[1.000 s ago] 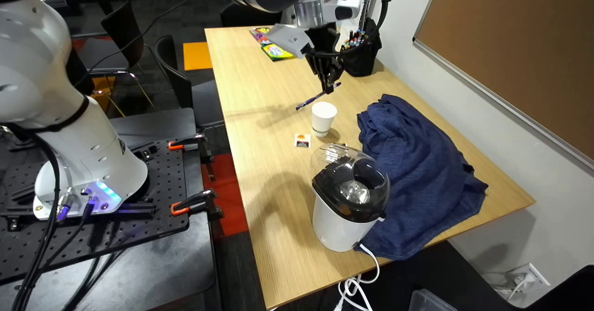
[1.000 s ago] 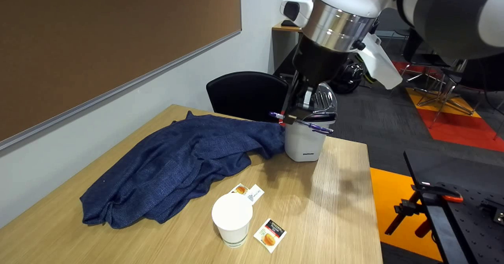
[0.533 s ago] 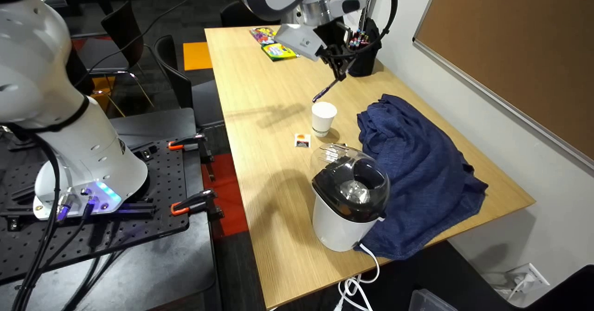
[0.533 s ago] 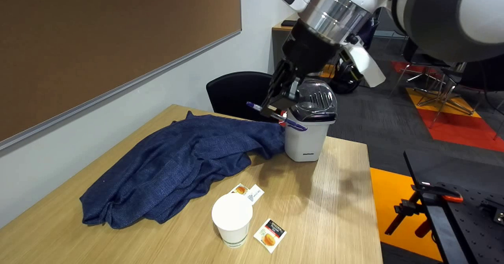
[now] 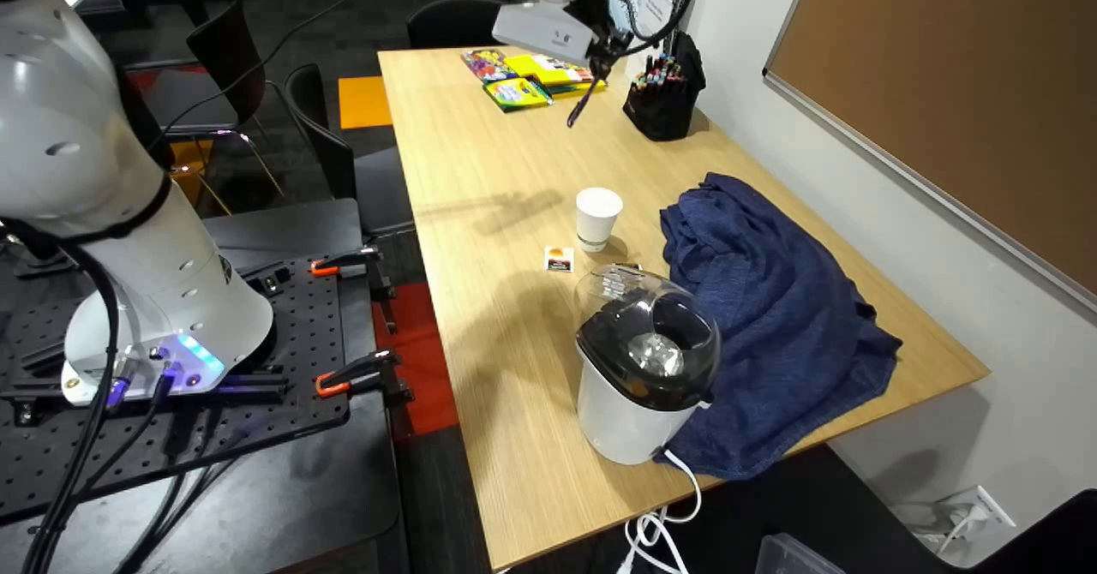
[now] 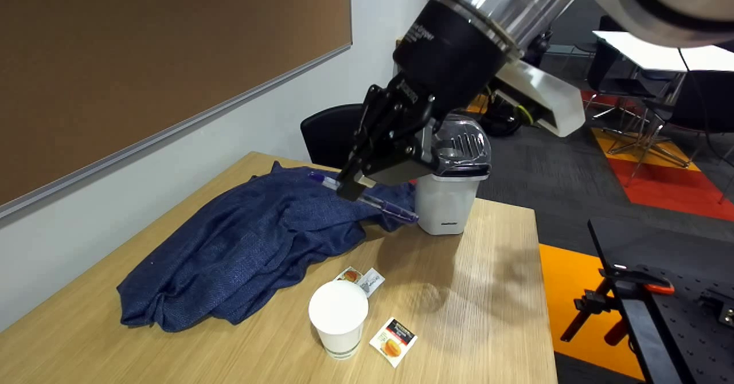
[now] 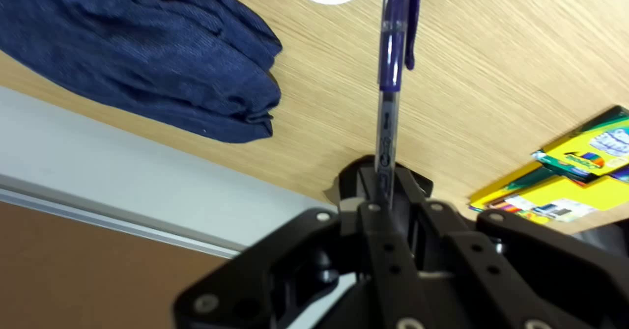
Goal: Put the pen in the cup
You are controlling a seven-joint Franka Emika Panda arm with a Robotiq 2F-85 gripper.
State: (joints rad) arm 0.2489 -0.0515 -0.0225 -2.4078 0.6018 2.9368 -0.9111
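1. Pen (image 6: 376,202) is pinched between the jaws, tilted above the worktop (image 6: 487,338), mid-frame in an exterior view.
2. Cup (image 6: 339,322) seen upright at lower centre; pen not yet inserted.
3. Grasp judged done; alignment, lowering, release left.

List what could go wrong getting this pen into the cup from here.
The pen is held aslant, so it might miss the opening or knock over the cup. The end effector grips it with a length sticking out on either side, so any contact could swivel it.
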